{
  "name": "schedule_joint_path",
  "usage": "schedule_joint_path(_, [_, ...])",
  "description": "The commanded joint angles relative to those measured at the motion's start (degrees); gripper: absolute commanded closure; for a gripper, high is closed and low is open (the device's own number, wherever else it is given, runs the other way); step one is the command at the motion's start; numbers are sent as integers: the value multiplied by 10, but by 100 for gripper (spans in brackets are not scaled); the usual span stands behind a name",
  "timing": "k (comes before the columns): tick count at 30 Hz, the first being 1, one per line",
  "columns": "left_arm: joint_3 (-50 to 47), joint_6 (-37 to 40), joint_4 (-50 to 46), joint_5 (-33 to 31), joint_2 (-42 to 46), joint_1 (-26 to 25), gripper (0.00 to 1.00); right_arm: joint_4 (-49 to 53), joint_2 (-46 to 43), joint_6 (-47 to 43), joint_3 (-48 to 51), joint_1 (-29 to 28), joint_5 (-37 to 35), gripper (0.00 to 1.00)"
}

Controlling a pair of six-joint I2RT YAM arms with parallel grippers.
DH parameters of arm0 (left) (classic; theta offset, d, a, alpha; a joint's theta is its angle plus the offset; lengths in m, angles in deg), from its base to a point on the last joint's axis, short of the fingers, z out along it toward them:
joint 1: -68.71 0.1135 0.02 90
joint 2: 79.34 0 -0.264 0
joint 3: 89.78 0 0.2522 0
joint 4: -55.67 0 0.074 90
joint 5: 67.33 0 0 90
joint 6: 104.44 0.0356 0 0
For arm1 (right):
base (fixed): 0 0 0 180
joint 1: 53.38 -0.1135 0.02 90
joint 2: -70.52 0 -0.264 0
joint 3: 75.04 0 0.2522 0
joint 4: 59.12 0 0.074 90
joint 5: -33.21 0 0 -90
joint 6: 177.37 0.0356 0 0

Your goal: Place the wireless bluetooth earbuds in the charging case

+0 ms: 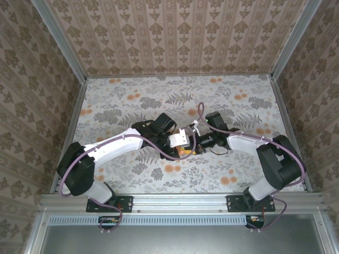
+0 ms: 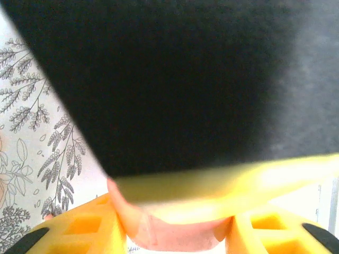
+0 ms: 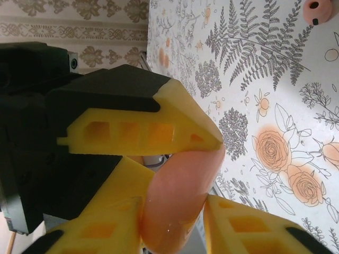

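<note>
The salmon-pink charging case (image 3: 183, 190) is held off the table between both grippers, near the table's middle. My right gripper (image 3: 175, 225) is shut on it, a yellow finger pressing each side. My left gripper (image 2: 175, 235) is also shut on the case (image 2: 180, 230), which spans the gap between its two yellow fingers. In the right wrist view the left gripper's fingers (image 3: 137, 132) clamp the case's upper end. A right finger (image 2: 222, 180) crosses close above the case in the left wrist view. From above, the left gripper (image 1: 183, 150) and right gripper (image 1: 197, 145) meet tip to tip. A pink earbud is in view on the tablecloth.
The small round pink earbud with a dark hole (image 3: 317, 10) lies on the floral tablecloth (image 3: 275, 79) beyond the grippers. Patterned walls and metal rails (image 1: 286, 116) fence the table on three sides. Both arms' purple cables (image 1: 151, 143) loop near the wrists.
</note>
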State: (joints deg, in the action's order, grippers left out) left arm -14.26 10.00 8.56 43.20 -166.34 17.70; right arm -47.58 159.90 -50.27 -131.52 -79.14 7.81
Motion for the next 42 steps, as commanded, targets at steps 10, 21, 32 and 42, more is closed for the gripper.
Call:
schedule_joint_path(10, [28, -10, 9, -6, -6, -3, 50, 21, -28, -22, -11, -5, -8, 79])
schedule_joint_path(21, [-9, -58, 86, 30, 73, 30, 12, 44, -151, -103, 25, 11, -127, 79])
schedule_joint_path(32, [-98, -117, 246, 195, 171, 115, 23, 5, -305, -266, 86, 26, -195, 80])
schedule_joint_path(42, [-102, -106, 274, 316, 161, 150, 34, 43, -354, -521, 95, 38, -114, 81])
